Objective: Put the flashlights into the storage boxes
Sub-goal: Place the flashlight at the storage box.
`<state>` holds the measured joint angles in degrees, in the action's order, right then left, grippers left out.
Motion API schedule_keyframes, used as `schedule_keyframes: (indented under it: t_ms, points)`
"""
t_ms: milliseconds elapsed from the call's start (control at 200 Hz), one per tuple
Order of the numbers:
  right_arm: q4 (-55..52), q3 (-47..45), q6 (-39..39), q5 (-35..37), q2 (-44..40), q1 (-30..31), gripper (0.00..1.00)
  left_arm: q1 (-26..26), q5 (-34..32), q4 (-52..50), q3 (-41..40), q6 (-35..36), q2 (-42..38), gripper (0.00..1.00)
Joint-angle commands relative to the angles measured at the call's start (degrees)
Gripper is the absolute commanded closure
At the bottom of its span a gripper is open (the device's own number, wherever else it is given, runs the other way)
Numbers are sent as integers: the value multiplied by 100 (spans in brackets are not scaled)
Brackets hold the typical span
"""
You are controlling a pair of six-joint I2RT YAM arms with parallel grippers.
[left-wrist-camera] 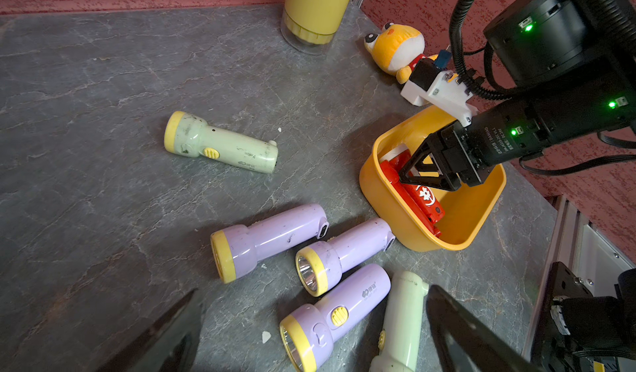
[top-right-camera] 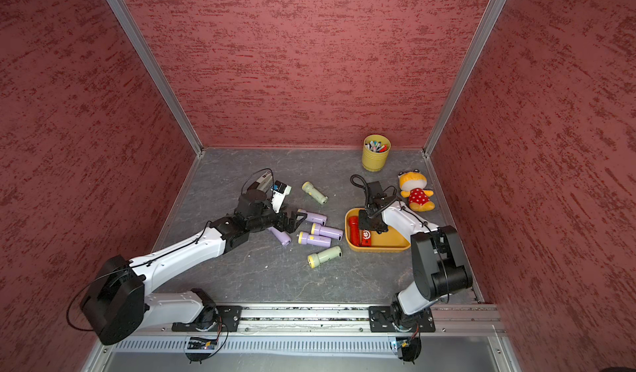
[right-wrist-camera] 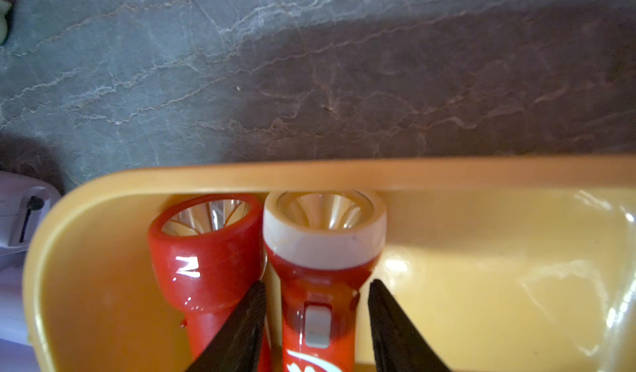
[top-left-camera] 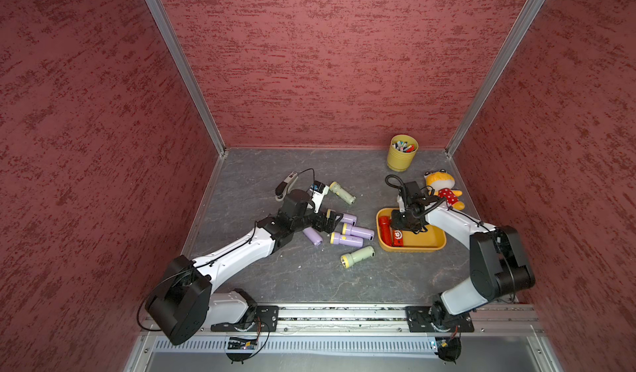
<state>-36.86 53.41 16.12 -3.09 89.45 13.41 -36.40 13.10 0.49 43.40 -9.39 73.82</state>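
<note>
Tray (top-left-camera: 413, 248) holds two red flashlights (right-wrist-camera: 206, 260); four lilac flashlights (left-wrist-camera: 272, 236) and two green flashlights (left-wrist-camera: 223, 143) lie outside on the table (top-left-camera: 309, 277), so most of the task remains. Right gripper (right-wrist-camera: 318, 284) dips into the tray, jaws parted astride one red flashlight. Left gripper (left-wrist-camera: 311, 289) hovers over the lilac ones, spread and empty.

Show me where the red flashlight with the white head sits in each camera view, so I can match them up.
Top view: white-headed red flashlight in the orange tray, only its logo end showing.
Top view: same spot, same logo end.
Left wrist: right of centre, inside the tray, partly hidden.
Right wrist: bottom centre, straddled by the right gripper, head against the rim.
Shared landmark: the orange tray.
</note>
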Motion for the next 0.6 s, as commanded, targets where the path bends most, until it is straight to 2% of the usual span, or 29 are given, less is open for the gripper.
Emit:
schedule_keyframes:
  t_ms: [0,596]
  points:
    - [-84,73,27,-43,-114,-3,48,-25,-44,66,-51,22,-20,0]
    - [-472,582,-37,269,-483,94,47,100,25,166,-154,-171,-103,0]
